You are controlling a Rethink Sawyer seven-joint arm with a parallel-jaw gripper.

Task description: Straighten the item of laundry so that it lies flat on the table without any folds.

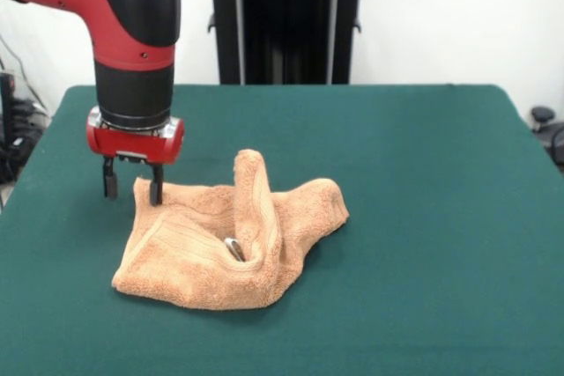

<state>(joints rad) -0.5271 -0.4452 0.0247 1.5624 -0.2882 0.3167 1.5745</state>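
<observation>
The item of laundry is a tan terry towel lying crumpled left of the middle of the dark green table. A tall fold stands up along its centre and a ridge runs off to the right. A small tag shows in the crease. My gripper hangs from the red and black arm over the towel's far left corner. Its two dark fingers stand apart, open. One finger is at the towel's corner edge and the other is just off the cloth to the left. Nothing is held.
A black pedestal frame stands beyond the table's far edge. Dark equipment sits off the right side, and cables lie off the left side.
</observation>
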